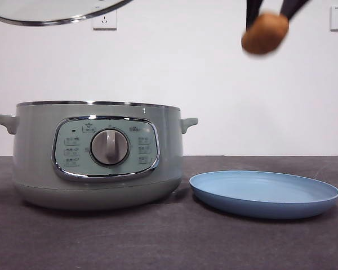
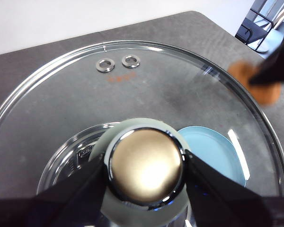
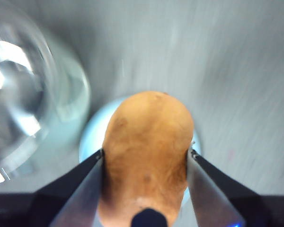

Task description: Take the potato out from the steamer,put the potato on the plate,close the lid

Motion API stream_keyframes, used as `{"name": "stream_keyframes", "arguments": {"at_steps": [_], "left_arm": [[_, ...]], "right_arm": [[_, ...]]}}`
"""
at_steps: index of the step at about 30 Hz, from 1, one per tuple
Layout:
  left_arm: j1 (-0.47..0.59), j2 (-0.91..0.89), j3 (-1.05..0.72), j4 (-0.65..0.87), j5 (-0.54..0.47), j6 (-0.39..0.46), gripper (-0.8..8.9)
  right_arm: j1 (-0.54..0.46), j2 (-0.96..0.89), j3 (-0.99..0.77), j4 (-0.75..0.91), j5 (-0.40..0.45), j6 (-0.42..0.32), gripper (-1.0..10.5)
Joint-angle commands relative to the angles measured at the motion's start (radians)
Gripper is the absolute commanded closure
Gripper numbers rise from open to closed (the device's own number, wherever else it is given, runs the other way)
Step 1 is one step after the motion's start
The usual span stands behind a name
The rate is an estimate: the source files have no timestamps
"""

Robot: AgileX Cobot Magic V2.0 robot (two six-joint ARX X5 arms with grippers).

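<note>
The pale green steamer (image 1: 98, 154) stands uncovered at the left of the table. High above it my left gripper (image 2: 146, 170) is shut on the knob of the glass lid (image 1: 56, 12), held in the air; the lid (image 2: 132, 94) fills the left wrist view. My right gripper (image 1: 270, 17) is shut on the orange-brown potato (image 1: 265, 34), high above the light-blue plate (image 1: 265, 194) that lies right of the steamer. In the right wrist view the potato (image 3: 146, 151) sits between the jaws with the plate (image 3: 92, 132) blurred below it.
A dark grey tabletop (image 1: 169, 242) runs before a white wall with two sockets (image 1: 104, 21). The steamer's right side handle sticks out toward the plate. A dark frame (image 2: 255, 33) stands off the table's far corner.
</note>
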Motion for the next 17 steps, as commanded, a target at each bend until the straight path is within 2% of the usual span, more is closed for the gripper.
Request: {"name": "stream_keyframes", "arguments": {"at_steps": [1, 17], "left_arm": [[-0.016, 0.004, 0.010, 0.049, 0.014, -0.011, 8.22], [-0.029, 0.011, 0.010, 0.052, 0.013, -0.011, 8.22]], "right_arm": [[0.022, 0.011, -0.148, 0.021, -0.002, -0.006, 9.6], [0.049, 0.011, -0.744, 0.564, -0.001, 0.017, 9.6]]}}
